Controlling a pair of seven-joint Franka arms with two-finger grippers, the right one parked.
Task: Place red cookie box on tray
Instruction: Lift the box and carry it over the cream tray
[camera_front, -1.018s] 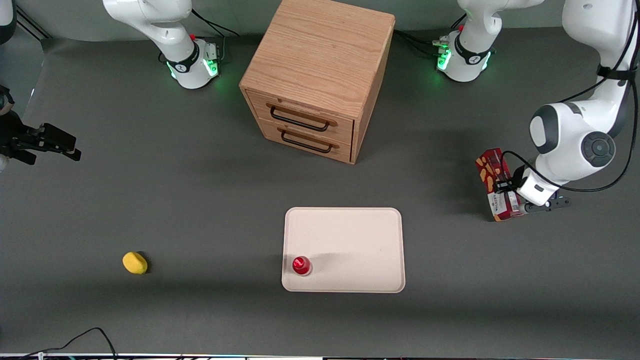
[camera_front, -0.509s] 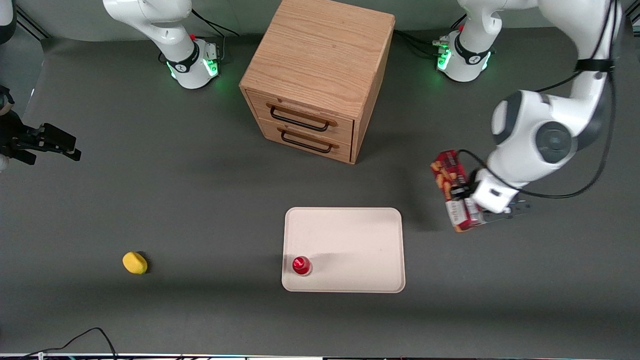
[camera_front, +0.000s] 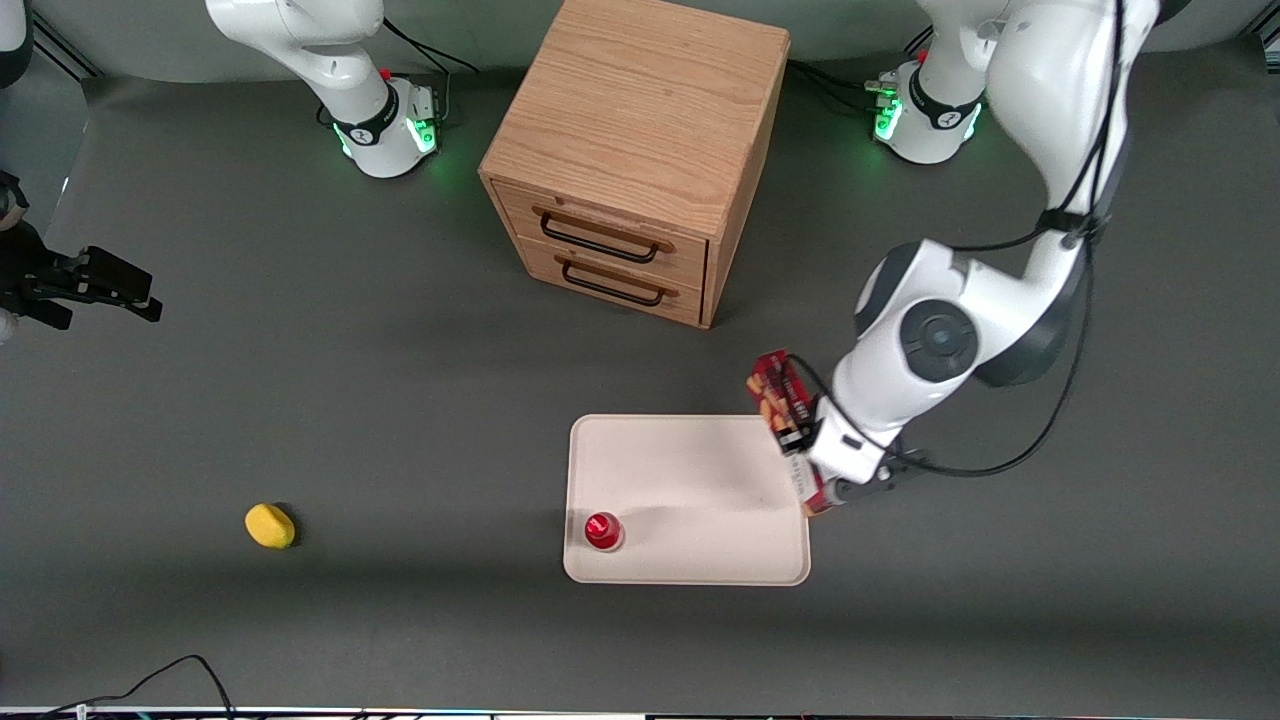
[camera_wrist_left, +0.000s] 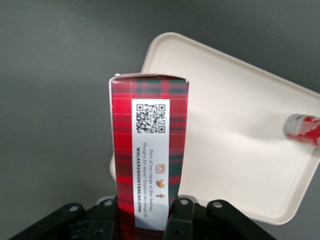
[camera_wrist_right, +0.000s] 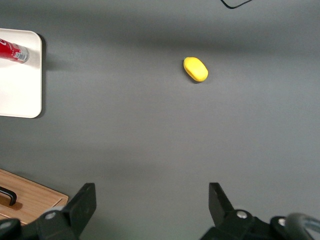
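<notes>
My left gripper (camera_front: 806, 458) is shut on the red cookie box (camera_front: 780, 398) and holds it in the air over the edge of the tray (camera_front: 690, 470) nearest the working arm. In the left wrist view the fingers (camera_wrist_left: 182, 215) clamp the plaid box (camera_wrist_left: 149, 150) on both sides of its white label, with the tray (camera_wrist_left: 235, 125) below it. The box's right side is partly hidden by the wrist in the front view.
A small red-topped bottle (camera_front: 603, 530) stands on the tray's corner nearest the front camera, also seen lying across the left wrist view (camera_wrist_left: 302, 128). A wooden drawer cabinet (camera_front: 630, 160) stands farther from the camera than the tray. A yellow object (camera_front: 270, 525) lies toward the parked arm's end.
My left arm has carried the box from the working arm's end of the table toward the tray, and it now hangs over the tray's edge.
</notes>
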